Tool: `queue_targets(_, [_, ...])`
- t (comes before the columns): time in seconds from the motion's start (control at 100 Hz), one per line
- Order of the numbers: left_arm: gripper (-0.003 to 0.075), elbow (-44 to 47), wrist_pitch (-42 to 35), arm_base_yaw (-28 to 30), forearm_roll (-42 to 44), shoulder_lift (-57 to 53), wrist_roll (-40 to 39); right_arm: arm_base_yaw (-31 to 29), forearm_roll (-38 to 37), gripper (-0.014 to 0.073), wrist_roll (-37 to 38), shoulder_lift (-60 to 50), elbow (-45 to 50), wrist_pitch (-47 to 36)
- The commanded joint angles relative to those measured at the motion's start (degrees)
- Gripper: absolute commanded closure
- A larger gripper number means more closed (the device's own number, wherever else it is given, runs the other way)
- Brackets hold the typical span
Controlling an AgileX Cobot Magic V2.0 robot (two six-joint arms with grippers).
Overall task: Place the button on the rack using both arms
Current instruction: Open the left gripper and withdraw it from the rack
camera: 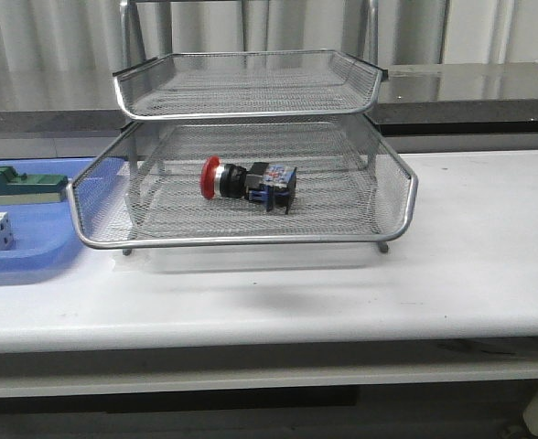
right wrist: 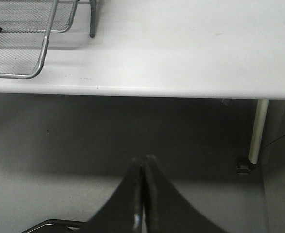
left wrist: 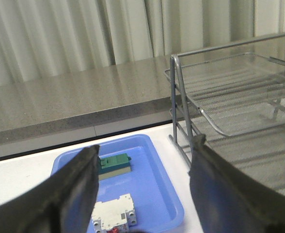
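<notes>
Nearest, off the front edge of the white desk (right wrist: 181,58), the right claw (right wrist: 143,194) is seen pressed closed on nothing. The left claw (left wrist: 142,189) is part open and empty above the flat blue plastic tray (left wrist: 157,189). Farther in, the red-headed black push-button (camera: 248,181) lies on the lower tier of the silver wire-mesh rack (camera: 251,240), long axis left-right, head leftward; placement is judged complete.
</notes>
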Motion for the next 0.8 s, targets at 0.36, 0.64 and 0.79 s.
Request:
queue_targets(0.36, [0.0320,6.4,-13.3,0.1,-6.2,-4.6,-0.7,-0.2,-0.6,0.0664,-0.1,0.4,-1.8,-3.2])
queue_targets(0.64, [0.0687,6.4,-13.3,0.1,-6.2,-4.6,-0.7,-0.2,-0.6,0.0664,-0.1,0.4,-1.8,-3.2])
queue_targets(0.79, [0.0741,6.4,-13.3,0.1,-6.2,-4.6,-0.7,-0.2,-0.6,0.0664,-0.1,0.4,-1.8,-3.2])
